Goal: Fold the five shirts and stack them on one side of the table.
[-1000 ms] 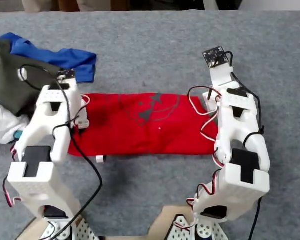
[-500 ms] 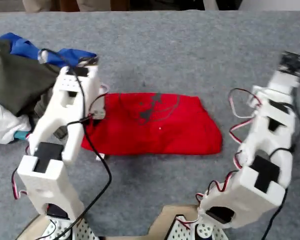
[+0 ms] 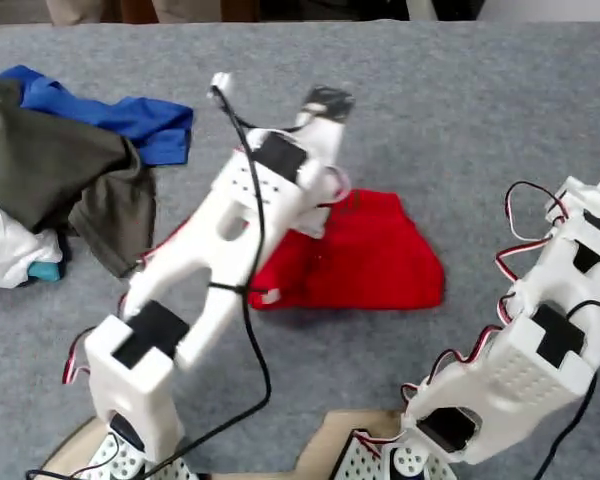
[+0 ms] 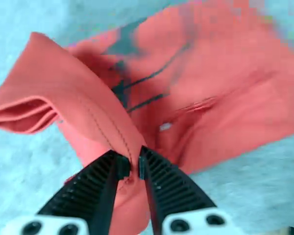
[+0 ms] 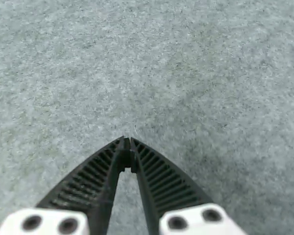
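High view: red shirt point(image 3: 380, 262) is bunched up, partly lifted by the left gripper.

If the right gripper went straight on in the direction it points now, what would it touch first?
Most likely the bare grey table cover. The right gripper, shut and empty, points at it with nothing in between. How far away the cover lies, I cannot judge.

My arms point(image 3: 230, 225): white plastic shells, black motor blocks.
My cables point(image 3: 525, 215): black, also red-and-white strands.
My fingers point(image 4: 169, 183): black, ribbed.
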You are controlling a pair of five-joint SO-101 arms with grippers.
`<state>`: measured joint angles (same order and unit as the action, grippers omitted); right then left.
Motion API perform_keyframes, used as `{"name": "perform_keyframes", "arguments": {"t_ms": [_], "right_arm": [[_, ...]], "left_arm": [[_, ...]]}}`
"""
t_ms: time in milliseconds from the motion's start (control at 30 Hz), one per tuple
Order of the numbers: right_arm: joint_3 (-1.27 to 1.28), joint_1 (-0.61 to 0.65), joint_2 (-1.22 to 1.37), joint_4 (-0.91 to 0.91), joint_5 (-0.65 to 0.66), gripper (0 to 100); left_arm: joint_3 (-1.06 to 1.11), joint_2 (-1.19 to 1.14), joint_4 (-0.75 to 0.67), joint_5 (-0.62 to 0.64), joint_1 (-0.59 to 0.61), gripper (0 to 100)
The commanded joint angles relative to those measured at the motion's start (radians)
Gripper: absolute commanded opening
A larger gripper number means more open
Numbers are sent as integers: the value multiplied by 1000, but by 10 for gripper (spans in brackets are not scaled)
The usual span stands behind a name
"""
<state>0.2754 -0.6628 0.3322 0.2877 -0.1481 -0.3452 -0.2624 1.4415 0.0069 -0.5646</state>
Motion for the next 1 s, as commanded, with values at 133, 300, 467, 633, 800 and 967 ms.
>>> {"name": "perform_keyframes", "arguments": {"t_ms": [133,300,467,633,800,967], "right_arm": [[-58,-12,-4,-20,-8,5],[-58,-12,-2,-20,-8,5],[-59,-10,-2,-20,-6,5],[-59,-8,-1,-20,-6,5],[-59,-5,-1,-21,-6,5],[-61,-1,1,-21,-6,5]], "left_arm": [[-203,-81,-66,32,-129,19],[-399,-251,-68,126,-176,19],[-620,-414,-44,164,-219,19],[-822,-532,38,170,-255,19],[-954,-607,89,170,-264,19],[-991,-619,158,170,-272,131]]}}
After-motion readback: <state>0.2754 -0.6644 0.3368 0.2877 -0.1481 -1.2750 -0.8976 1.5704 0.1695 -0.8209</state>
